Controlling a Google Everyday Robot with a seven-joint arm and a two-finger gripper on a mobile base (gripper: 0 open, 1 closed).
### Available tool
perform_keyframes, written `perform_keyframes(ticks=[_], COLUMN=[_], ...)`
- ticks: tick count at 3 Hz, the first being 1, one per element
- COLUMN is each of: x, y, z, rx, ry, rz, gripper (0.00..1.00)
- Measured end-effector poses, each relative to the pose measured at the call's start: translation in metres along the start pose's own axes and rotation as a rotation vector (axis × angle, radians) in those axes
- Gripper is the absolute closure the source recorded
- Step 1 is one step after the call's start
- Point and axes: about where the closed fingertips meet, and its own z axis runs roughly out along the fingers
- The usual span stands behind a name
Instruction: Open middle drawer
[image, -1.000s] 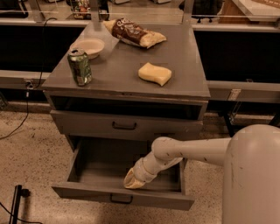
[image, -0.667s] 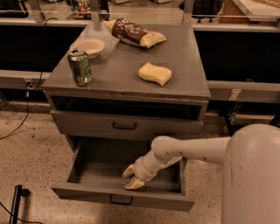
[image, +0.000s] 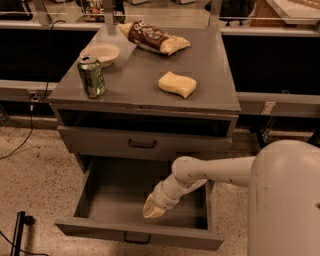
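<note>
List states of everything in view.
Middle drawer: pulled out.
Top drawer: shut.
Claw: down inside the middle drawer.
Can: upright.
Bowl: upright.
Chip bag: lying flat.
Sponge: lying flat.

One camera only, set high on the robot's side, tilted steeply down and forward, facing the cabinet nearly front-on. Close range: the cabinet top fills upper centre, with its far edge close under the top of the frame. The robot's own white body blocks the lower right corner and the arm runs from it toward lower centre. The pulled-out middle drawer sits at bottom centre, seen from above into its interior. The gripper hangs inside it, lower centre. Speckled floor shows at lower left.
</note>
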Motion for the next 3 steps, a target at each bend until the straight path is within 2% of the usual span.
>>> perform_keyframes(ticks=[1,2,3], x=[-0.0011,0.001,-0.0044], y=[0.0007,0.0002,-0.0015], z=[-0.0004,0.0032,0.0057], rx=[0.01,0.024,0.037], ry=[0.012,0.028,-0.034], rz=[-0.002,0.009,-0.013], gripper=[1.0,1.0,1.0])
